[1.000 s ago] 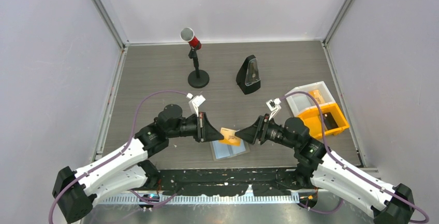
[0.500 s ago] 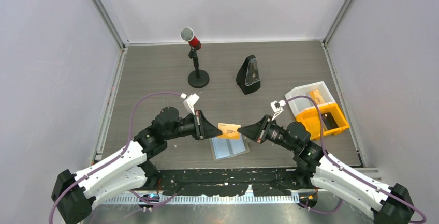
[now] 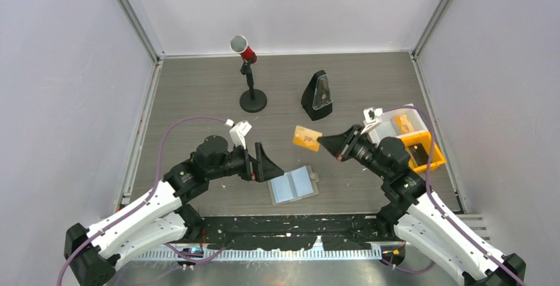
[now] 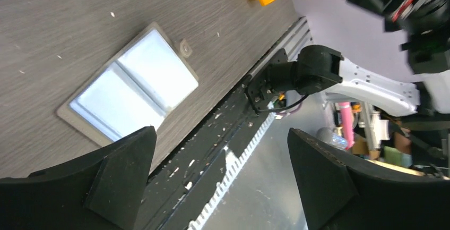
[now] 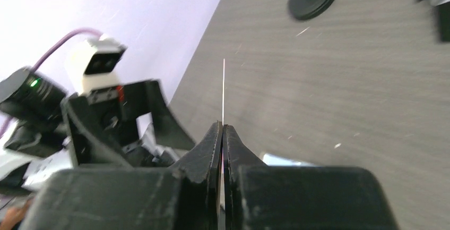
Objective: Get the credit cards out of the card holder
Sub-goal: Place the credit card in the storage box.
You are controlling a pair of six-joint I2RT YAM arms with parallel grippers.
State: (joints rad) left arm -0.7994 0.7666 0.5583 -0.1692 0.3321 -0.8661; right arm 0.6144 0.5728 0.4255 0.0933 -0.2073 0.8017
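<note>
Orange-tan card (image 3: 307, 138) shifting toward table (image 3: 198, 94) right edge, right gripper (image 3: 321, 142) clenching its rim; left gripper (image 3: 269, 164) gaping empty. Probably light, stiff, slick: pinching deeper along edge advisable.

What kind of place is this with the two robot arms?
Probably a robot test booth in a lab: plain white walls box in a grey table, two arms are bolted to its edge, and odd props like a microphone and metronome stand around.

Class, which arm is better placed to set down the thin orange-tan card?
Right: the right gripper is shut on the thin orange-tan card; the left gripper stands open and empty by the blue-panelled card holder.
</note>
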